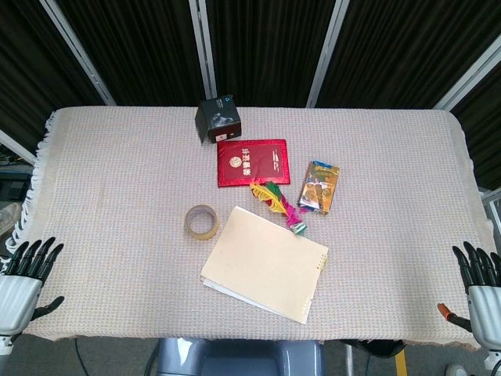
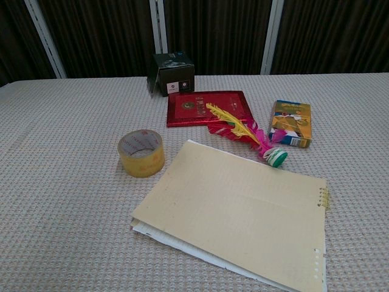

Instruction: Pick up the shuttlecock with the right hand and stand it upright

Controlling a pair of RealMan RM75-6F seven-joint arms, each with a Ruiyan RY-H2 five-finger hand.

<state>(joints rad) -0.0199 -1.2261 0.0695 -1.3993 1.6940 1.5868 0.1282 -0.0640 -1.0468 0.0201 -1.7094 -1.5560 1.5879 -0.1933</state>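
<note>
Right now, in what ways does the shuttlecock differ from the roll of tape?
The shuttlecock lies on its side; the tape roll lies flat, its hole facing up. The shuttlecock is multicoloured and feathered with a green base; the tape roll is a plain yellowish ring. Neither hand touches either.

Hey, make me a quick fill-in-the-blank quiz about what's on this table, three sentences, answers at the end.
1. The shuttlecock lies on its ____, not upright.
2. The shuttlecock's feathers reach over the edge of the ____ booklet.
3. The roll of tape stands to the ____ of the notebook in both views.

Neither the left hand nor the right hand holds anything.

Missing words: side; red; left
</note>
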